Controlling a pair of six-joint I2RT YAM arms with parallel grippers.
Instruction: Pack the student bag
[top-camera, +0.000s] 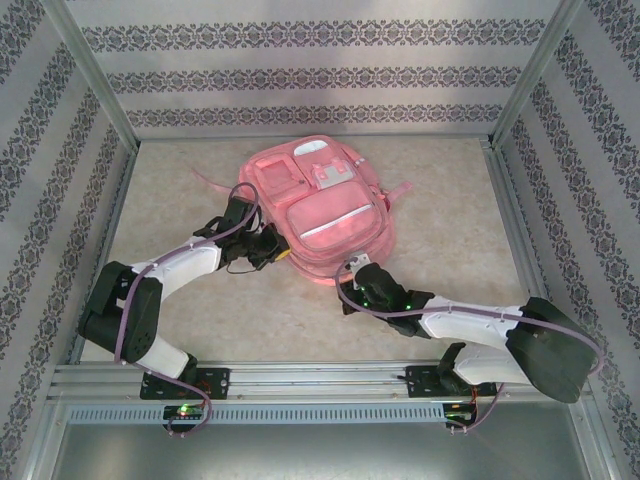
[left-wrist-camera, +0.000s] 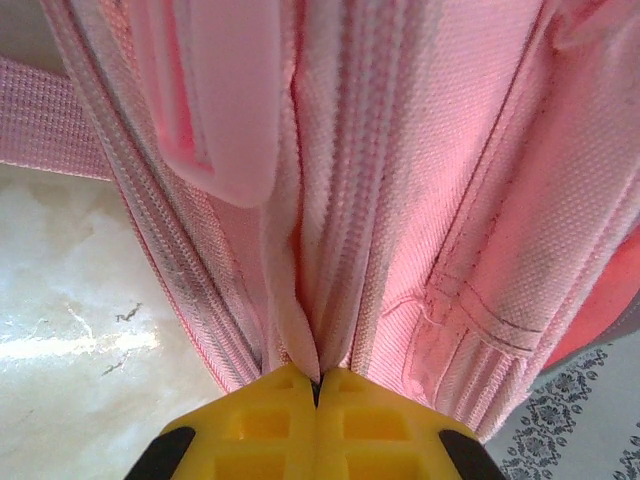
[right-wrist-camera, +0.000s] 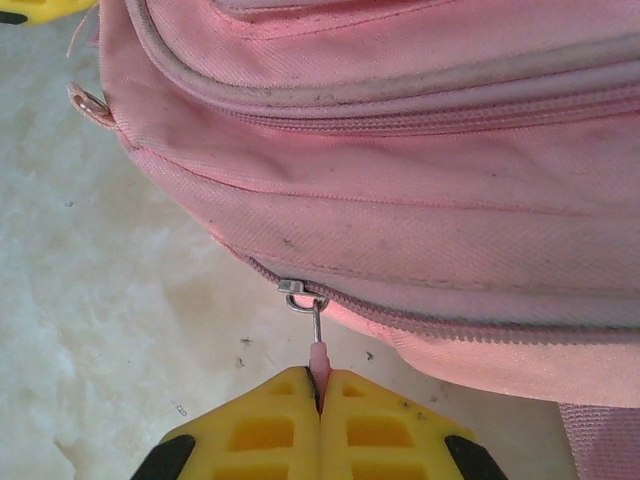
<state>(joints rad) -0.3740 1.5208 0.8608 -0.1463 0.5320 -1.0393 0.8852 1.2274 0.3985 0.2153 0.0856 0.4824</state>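
Right gripper (right-wrist-camera: 320, 385) pinches zip pull (right-wrist-camera: 319, 352); left gripper (left-wrist-camera: 316, 382) clamps backpack (left-wrist-camera: 430, 200) fabric. Thin pull may slip out under tug.

Pale marbled table (top-camera: 440, 210) here, and the pink backpack (top-camera: 322, 212) lies flat on it, pockets up. Just ahead of the yellow fingers (left-wrist-camera: 265, 425) of the left gripper (left-wrist-camera: 317, 382), the bag's side meets the top. Left of them it's bare surface with a few dark specks. Left of the right gripper (right-wrist-camera: 320, 388) and its fingers (right-wrist-camera: 385, 430) there's the same bare, specked top, and the bag's edge rests just ahead. A loose pink strap (top-camera: 213, 182) trails on the table beyond the left fingers.
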